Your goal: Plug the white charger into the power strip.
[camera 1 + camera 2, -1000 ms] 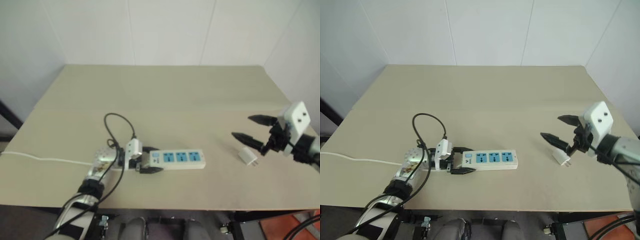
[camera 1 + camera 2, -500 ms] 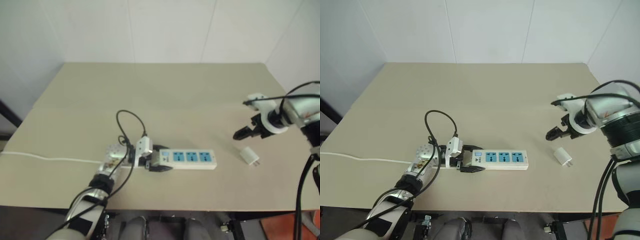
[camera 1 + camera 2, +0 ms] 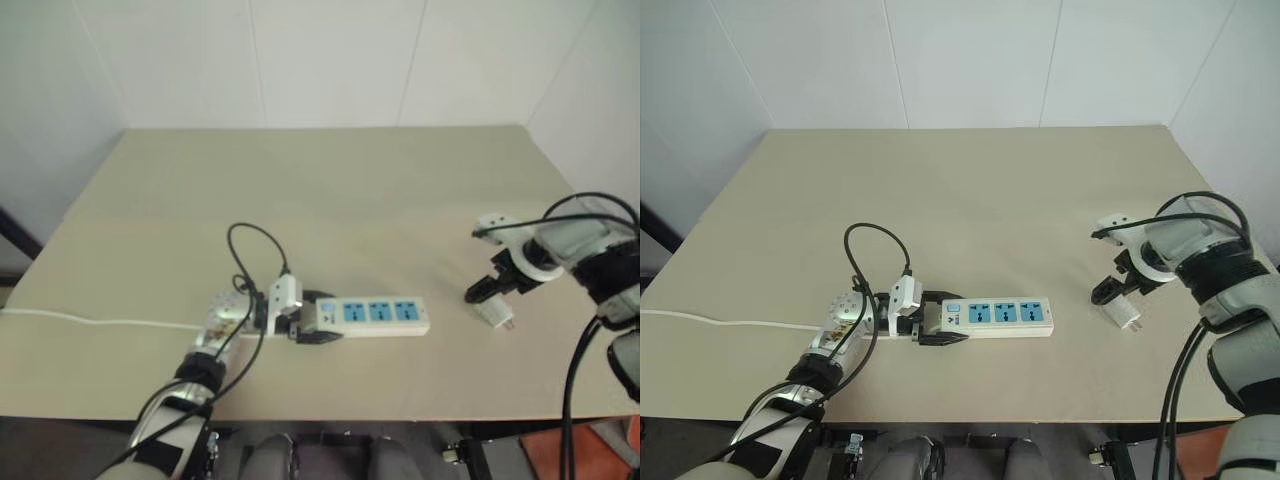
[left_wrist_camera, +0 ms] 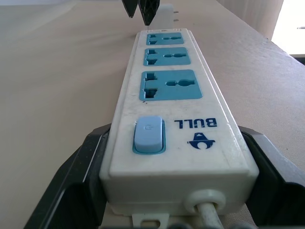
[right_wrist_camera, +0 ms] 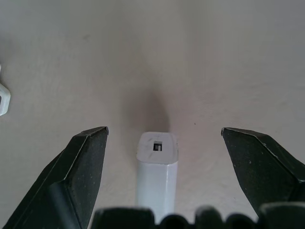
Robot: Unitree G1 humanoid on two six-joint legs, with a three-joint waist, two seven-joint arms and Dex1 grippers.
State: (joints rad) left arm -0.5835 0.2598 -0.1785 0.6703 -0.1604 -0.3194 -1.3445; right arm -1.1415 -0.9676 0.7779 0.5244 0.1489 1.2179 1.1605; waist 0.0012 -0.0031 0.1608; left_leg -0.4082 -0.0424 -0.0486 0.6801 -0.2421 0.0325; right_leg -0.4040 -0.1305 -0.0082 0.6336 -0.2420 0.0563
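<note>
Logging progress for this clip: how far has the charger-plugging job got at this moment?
Done: the left gripper is closed around the switch end of the power strip, bracing it on the table. In hand: the right gripper points down with open fingers on either side of the white charger, not yet closed on it. Left: grasp, lift, carry across and push it into one of the three empty blue sockets.

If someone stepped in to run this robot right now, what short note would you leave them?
Left gripper: closed around the switch end of the power strip, steadying it on the table.
Right gripper: open, pointing down, fingers on either side of the white charger, not gripping.
Done: strip braced, right gripper lined up.
Left: grasp the charger, carry it over, push it into a blue socket; all three are free.
</note>
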